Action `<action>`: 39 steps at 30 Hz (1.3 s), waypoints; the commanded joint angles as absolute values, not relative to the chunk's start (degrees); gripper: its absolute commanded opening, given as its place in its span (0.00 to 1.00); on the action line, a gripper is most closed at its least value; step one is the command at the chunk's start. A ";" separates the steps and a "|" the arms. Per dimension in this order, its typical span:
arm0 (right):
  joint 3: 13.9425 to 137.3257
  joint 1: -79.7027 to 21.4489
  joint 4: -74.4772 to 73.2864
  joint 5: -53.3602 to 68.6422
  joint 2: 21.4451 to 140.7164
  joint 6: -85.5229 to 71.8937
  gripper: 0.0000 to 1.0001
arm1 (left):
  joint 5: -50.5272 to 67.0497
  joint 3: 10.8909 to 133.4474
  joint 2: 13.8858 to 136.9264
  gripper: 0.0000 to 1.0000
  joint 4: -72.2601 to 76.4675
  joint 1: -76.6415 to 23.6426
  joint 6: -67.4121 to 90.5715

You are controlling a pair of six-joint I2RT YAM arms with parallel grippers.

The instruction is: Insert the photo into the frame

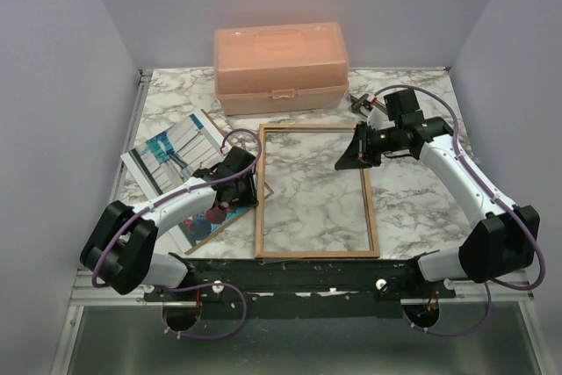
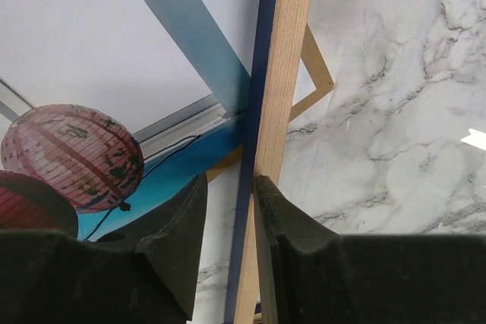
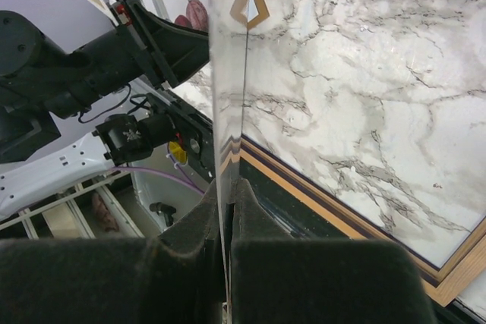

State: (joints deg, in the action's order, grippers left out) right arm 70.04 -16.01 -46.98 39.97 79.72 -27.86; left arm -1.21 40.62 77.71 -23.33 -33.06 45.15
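peach box (image 1: 281, 66) behind frame (image 1: 316, 256), pane (image 3: 228, 73) held upright

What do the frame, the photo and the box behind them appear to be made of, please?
The frame looks like light wood: grain lines show on its tan face, with a matte navy coat on the other side. The photo seems thin printed paper or card, smooth-surfaced; its gloss is hard to judge. The box appears translucent peach plastic, with a moulded lid and latch.
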 commanded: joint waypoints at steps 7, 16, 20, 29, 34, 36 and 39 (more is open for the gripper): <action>69.02 -15.03 -44.15 42.27 81.69 -26.78 0.01 | -1.89 41.04 79.58 0.30 -24.22 -32.86 43.58; 72.71 -14.59 -43.17 43.44 84.82 -26.68 0.01 | -1.87 41.31 80.23 0.30 -24.61 -32.79 43.32; 73.85 -14.50 -42.73 44.64 86.20 -26.81 0.01 | -1.80 41.62 80.58 0.30 -24.90 -32.89 43.11; 76.06 -14.41 -42.37 45.81 87.95 -26.46 0.01 | -1.85 41.92 81.46 0.29 -25.21 -32.88 42.71; 77.05 -14.21 -42.50 46.64 88.81 -26.37 0.01 | -1.93 42.21 81.74 0.29 -25.54 -32.85 42.53; 77.55 -14.21 -42.58 46.63 89.10 -26.40 0.01 | -1.86 42.14 81.83 0.29 -25.53 -32.91 42.48; 78.43 -14.13 -42.81 46.83 89.60 -26.30 0.01 | -1.80 42.21 82.08 0.29 -25.52 -32.87 42.37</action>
